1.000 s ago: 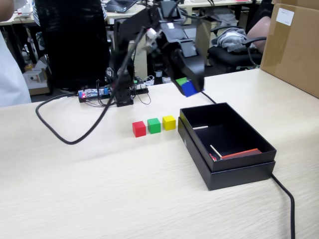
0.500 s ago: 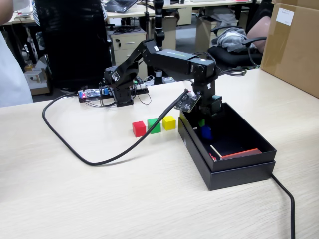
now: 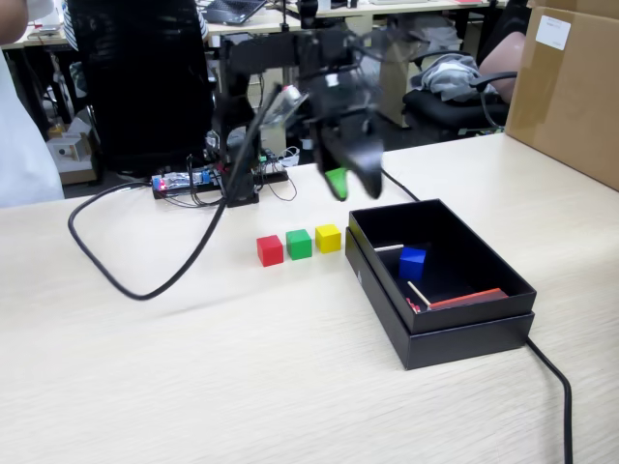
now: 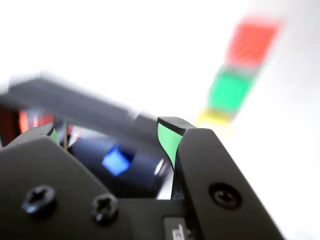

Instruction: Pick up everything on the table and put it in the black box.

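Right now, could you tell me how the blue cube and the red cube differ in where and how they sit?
The blue cube lies inside the black box, while the red cube rests on the table. The blue cube sits alone beside thin sticks; the red cube heads a row with the green cube and yellow cube. They look alike in size and shape.
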Controlling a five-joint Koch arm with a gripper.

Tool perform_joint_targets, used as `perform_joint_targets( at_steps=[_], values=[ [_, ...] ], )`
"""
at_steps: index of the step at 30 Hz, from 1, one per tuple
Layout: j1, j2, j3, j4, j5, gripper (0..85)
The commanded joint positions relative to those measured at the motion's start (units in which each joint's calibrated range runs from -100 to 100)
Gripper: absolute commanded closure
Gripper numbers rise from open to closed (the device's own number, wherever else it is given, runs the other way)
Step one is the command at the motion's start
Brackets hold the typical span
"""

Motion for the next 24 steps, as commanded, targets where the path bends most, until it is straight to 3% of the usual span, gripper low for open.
perform_joint_targets(
  at_steps=[1, 4, 14, 24],
  values=[
    [-3.27, -12.64, -7.57, 0.22, -1.71, 41.1],
    [-5.18, -15.96, -17.64, 0.31, -1.95, 36.6],
    [-5.91, -14.93, -33.14, 4.11, -1.07, 36.4],
    [-6.5, -2.31, -34.95, 9.73, -1.32, 37.2]
  ],
)
